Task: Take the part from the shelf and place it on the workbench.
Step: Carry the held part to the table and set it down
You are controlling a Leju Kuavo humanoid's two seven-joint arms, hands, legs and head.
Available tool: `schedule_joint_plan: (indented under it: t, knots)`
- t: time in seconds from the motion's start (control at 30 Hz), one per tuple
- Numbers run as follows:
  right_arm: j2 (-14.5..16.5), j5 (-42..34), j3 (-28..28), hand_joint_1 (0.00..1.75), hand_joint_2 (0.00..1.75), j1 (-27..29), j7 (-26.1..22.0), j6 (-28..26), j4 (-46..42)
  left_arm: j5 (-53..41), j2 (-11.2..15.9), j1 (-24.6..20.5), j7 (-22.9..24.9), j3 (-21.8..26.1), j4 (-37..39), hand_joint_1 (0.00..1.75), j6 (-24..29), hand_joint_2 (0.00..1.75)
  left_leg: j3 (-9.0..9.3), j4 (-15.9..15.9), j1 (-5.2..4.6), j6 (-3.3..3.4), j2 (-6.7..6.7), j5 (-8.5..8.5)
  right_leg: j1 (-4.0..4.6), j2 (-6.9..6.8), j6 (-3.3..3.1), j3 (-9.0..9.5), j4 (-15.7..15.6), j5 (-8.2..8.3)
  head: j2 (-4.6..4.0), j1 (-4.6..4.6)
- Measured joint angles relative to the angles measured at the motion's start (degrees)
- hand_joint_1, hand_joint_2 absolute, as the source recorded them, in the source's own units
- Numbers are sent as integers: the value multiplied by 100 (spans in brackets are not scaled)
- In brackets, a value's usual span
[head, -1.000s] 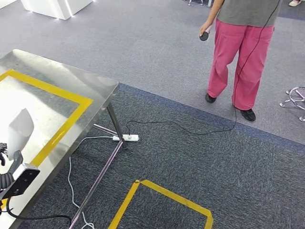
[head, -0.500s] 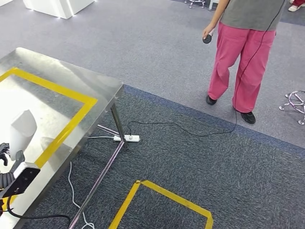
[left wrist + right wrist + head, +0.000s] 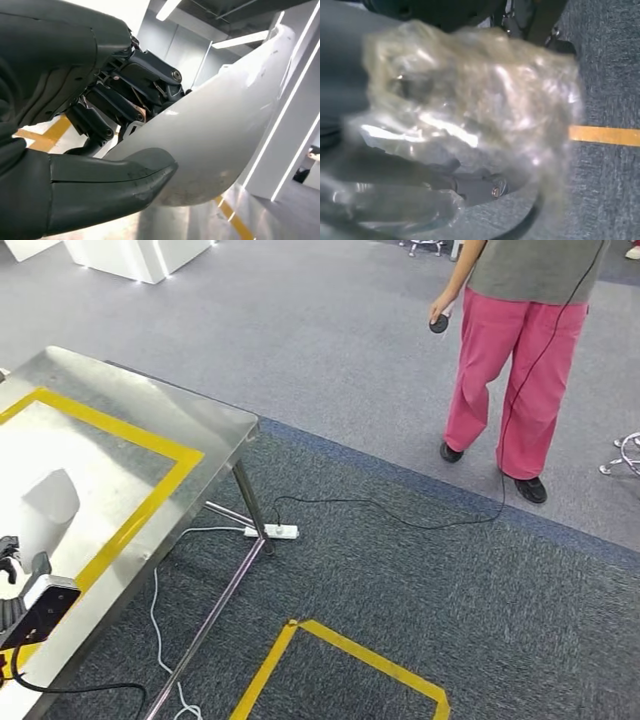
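Left hand (image 3: 75, 130) closed round white curved part (image 3: 211, 145), thumb under it, dark fingers over it; part held above workbench (image 3: 136, 425). Right hand (image 3: 433, 125) blurred behind crinkled clear plastic film (image 3: 478, 100), grasp cannot be told; grey carpet and yellow tape line seen beyond it. Workbench: steel top, yellow tape rectangle (image 3: 143, 505). Beside bench leg, white power strip (image 3: 272, 531) laid on carpet, black cable led off. Well beyond bench, person (image 3: 521, 360) in pink trousers seen standing, small dark object in hand.
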Motion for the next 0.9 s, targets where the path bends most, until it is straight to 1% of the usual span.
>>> schedule_joint_plan:
  t: [0.03,0.07,0.1,0.13,0.17,0.2,0.23,0.27,0.3,0.33,0.37,0.4,0.43,0.47,0.5,0.53,0.57,0.6,0.63,0.67,0.7,0.73,0.77,0.8,0.83,0.87,0.9]
  knots:
    - [-1,-5,8,0,0,2,2,4,1,0,-12,14,-1,-4,1,175,-11,175,-1,27,28,-50,-45,-23,-36,-1,47,-81,166,-18,0,1]
    - [-1,-11,13,0,0,5,2,8,1,0,-22,22,-1,-5,1,175,-16,175,-4,71,67,-114,-97,-54,-75,0,104,-61,131,66,0,1]
    - [-1,-15,21,0,0,8,3,11,1,0,-31,21,-2,-5,1,175,-19,175,-11,145,119,-196,-159,-103,-126,18,171,79,-124,243,0,3]
    - [-1,-19,29,0,0,8,3,14,1,0,-38,18,-2,-5,1,175,-21,175,-38,248,164,-292,-216,-171,-179,113,259,265,-448,369,0,5]
    - [8,-21,37,0,0,4,3,20,-3,0,-39,13,-1,-2,-1,175,-21,175,-94,385,199,-389,-269,-253,-217,239,312,421,-719,424,0,34]
    - [16,-22,44,0,0,-3,3,25,-7,-1,-39,10,-2,0,-3,175,-23,175,-166,518,219,-466,-319,-323,-240,333,296,517,-864,414,0,54]
    - [23,-24,47,0,0,-5,3,27,-10,-1,-34,4,-4,3,-5,175,-24,175,-238,620,229,-519,-365,-370,-240,401,245,533,-871,337,0,63]
    - [30,-26,49,0,0,1,3,28,-13,3,-30,-3,-5,5,-7,175,-25,175,-296,681,237,-549,-409,-384,-226,374,154,511,-825,301,0,68]
    - [28,-28,50,0,0,12,3,26,-12,9,-30,-5,-8,5,-8,175,-27,175,-328,697,250,-563,-446,-377,-216,294,77,489,-777,292,0,48]
    - [27,-31,51,0,0,24,3,22,-11,21,-29,-6,-8,5,-7,175,-28,175,-356,721,260,-572,-419,-385,-203,234,36,476,-761,287,0,31]
    - [27,-33,52,0,0,31,2,20,-11,34,-33,-5,-8,5,-7,175,-31,175,-414,814,259,-568,-326,-432,-186,169,2,472,-751,284,0,15]
    - [27,-33,53,0,0,28,-1,16,-10,45,-36,-6,-8,4,-7,175,-34,175,-528,1027,252,-551,-202,-542,-166,103,-30,471,-750,279,0,-1]
    - [27,-34,54,0,0,26,-4,10,-10,54,-37,-13,-8,3,-7,175,-36,175,-705,1364,232,-526,-67,-696,-137,40,-58,473,-755,272,0,-20]
    - [27,-35,54,0,0,24,-7,5,-9,57,-37,-20,-8,2,-7,175,-37,175,-930,1785,210,-497,15,-869,-103,-34,-78,477,-758,262,0,-32]
    - [27,-37,54,0,0,25,-8,2,-9,60,-38,-22,-8,1,-7,175,-38,175,-1149,2181,183,-464,45,-1000,-66,-112,-98,481,-759,249,0,-35]
    - [27,-39,54,0,0,25,-8,-1,-8,61,-38,-16,-8,0,-7,175,-39,175,-1300,2432,154,-423,53,-1035,-30,-190,-123,491,-759,233,0,-35]
    - [27,-41,54,0,0,24,-8,-1,-8,61,-39,-7,-8,-1,-7,175,-40,175,-1354,2487,118,-372,57,-960,4,-266,-148,511,-759,215,0,-34]
    - [27,-42,54,0,0,20,-8,-1,-8,61,-39,0,-8,-1,-7,175,-41,175,-1300,2325,77,-312,77,-779,31,-337,-167,540,-761,195,0,-33]
    - [27,-41,54,0,0,14,-8,-1,-8,61,-37,3,-8,1,-7,175,-41,175,-1162,2001,25,-241,157,-541,50,-402,-178,576,-764,172,0,-32]
    - [27,-41,54,0,0,9,-8,-1,-8,61,-34,1,-8,4,-7,175,-41,175,-1014,1675,-39,-176,323,-369,68,-465,-177,604,-768,149,0,-29]
    - [27,-42,54,0,0,5,-8,-1,-8,62,-33,-5,-7,5,-8,175,-41,175,-883,1382,-100,-126,483,-265,85,-523,-166,630,-771,127,0,-36]
    - [27,-42,54,0,0,3,-8,-1,-8,65,-30,-15,-7,7,-8,175,-41,175,-809,1195,-151,-101,612,-236,100,-592,-152,644,-776,111,0,-41]
    - [27,-43,54,0,0,2,-8,-1,-8,69,-26,-20,-7,8,-9,175,-42,175,-794,1121,-185,-98,658,-269,112,-668,-138,653,-787,103,0,-48]
    - [27,-43,54,0,0,-4,-8,0,-8,74,-24,-17,-7,11,-9,175,-42,175,-793,1064,-197,-100,595,-273,117,-751,-121,676,-800,96,0,-59]
    - [27,-43,54,0,0,-12,-8,1,-8,80,-22,-7,-8,18,-9,175,-42,175,-788,1030,-183,-101,513,-259,111,-784,-97,684,-809,81,0,-58]
    - [27,-43,54,0,0,-23,-10,1,-8,85,-22,0,-8,26,-10,175,-42,175,-772,993,-165,-86,430,-237,103,-685,-72,677,-766,37,0,-56]
    - [27,-46,55,0,0,-33,-13,0,-8,91,-25,-5,-8,33,-10,175,-42,175,-753,959,-145,-68,346,-215,96,-517,-48,614,-620,-55,0,-51]
